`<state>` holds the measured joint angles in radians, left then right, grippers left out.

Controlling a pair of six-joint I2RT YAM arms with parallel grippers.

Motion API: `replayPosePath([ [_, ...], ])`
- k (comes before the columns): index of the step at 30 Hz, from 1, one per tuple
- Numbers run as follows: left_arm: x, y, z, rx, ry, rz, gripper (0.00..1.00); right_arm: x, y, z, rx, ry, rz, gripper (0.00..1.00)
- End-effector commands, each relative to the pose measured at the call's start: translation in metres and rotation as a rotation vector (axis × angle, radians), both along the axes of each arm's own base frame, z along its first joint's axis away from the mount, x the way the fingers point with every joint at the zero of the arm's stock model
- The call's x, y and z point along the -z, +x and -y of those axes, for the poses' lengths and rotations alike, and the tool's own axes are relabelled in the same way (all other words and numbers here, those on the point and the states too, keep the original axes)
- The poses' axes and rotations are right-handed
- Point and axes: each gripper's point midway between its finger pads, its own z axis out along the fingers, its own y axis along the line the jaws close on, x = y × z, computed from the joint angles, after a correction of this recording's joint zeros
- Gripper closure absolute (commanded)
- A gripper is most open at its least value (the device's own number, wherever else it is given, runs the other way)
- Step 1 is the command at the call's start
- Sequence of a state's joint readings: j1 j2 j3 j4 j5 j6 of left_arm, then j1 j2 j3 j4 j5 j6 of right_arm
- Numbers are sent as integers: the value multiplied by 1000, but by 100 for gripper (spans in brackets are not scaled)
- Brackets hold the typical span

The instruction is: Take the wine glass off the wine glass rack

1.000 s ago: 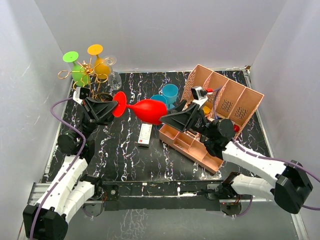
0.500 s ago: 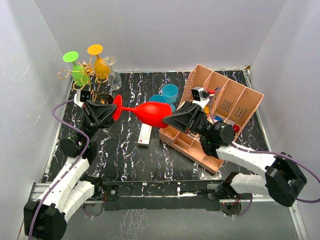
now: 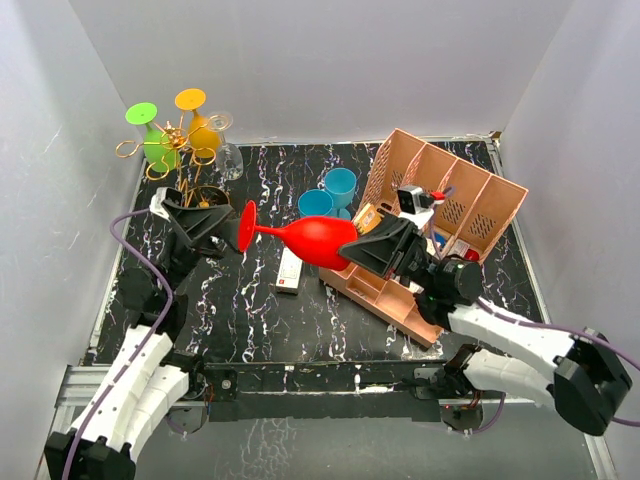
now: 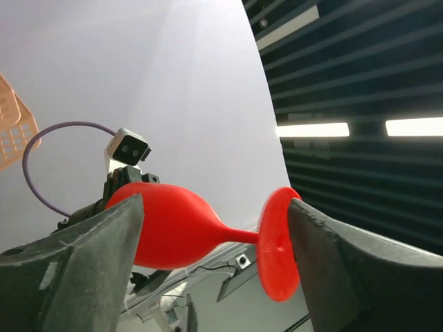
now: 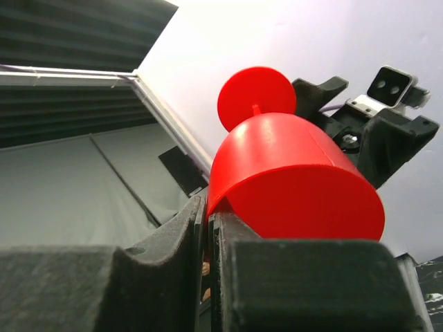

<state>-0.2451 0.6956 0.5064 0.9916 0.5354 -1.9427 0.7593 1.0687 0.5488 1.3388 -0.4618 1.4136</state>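
Red wine glass (image 3: pixel 315 243) lying level in the air over the bench (image 3: pixel 250 310) middle, bowl rim pinched by right claw (image 3: pixel 352 250) at its 3 o'clock, foot between the spread fingers of left claw (image 3: pixel 225 222) at 9 o'clock, well apart from wine glass rack (image 3: pixel 178 140) at bench's 10 o'clock.

Wine glass rack (image 3: pixel 180 140): gold wire, upright, far-left corner.
Red wine glass (image 3: pixel 310 241): off the rack, horizontal in mid-air, foot pointing left.

No text, number or brand can be read in any view. A small white box (image 3: pixel 290 270) lying just left of the right gripper (image 3: pixel 352 250) carries a red patch, too small to make out.
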Motion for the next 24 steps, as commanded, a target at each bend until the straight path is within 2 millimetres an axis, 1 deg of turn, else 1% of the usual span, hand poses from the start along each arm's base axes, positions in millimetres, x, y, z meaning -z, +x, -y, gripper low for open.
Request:
replayPosePath([
  [1, 30, 5, 3, -79, 128, -40, 6, 10, 9, 4, 108, -76, -62, 92],
  [2, 36, 6, 3, -95, 157, -51, 3, 15, 13, 4, 141, -115, -77, 92],
  [4, 50, 10, 4, -122, 221, -76, 3, 27, 22, 4, 216, -206, -110, 92],
  [7, 72, 18, 3, -176, 339, -144, 3, 55, 41, 11, 341, -357, -233, 92],
  [8, 77, 20, 3, -192, 374, -157, 3, 62, 46, 15, 381, -391, -254, 92],
  [10, 89, 25, -2, -235, 456, -212, 3, 77, 49, 23, 438, -446, -277, 92],
  [12, 106, 29, -8, -280, 544, -279, 3, 91, 52, 29, 477, -495, -288, 92],
  [13, 114, 30, -12, -301, 579, -311, 3, 96, 52, 31, 492, -515, -289, 92],
  [14, 128, 30, -16, -315, 629, -364, 3, 100, 53, 33, 509, -534, -282, 92],
  [16, 142, 29, -27, -363, 691, -435, 3, 107, 54, 33, 526, -572, -256, 92],
  [17, 146, 29, -31, -383, 717, -455, 3, 109, 55, 32, 531, -595, -234, 92],
  [19, 148, 27, -39, -426, 755, -462, 3, 111, 55, 28, 531, -645, -189, 92],
  [22, 142, 24, -48, -473, 812, -443, 3, 115, 57, 17, 508, -737, -102, 92],
  [24, 135, 22, -56, -509, 852, -430, 3, 112, 57, 7, 471, -780, -38, 92],
])
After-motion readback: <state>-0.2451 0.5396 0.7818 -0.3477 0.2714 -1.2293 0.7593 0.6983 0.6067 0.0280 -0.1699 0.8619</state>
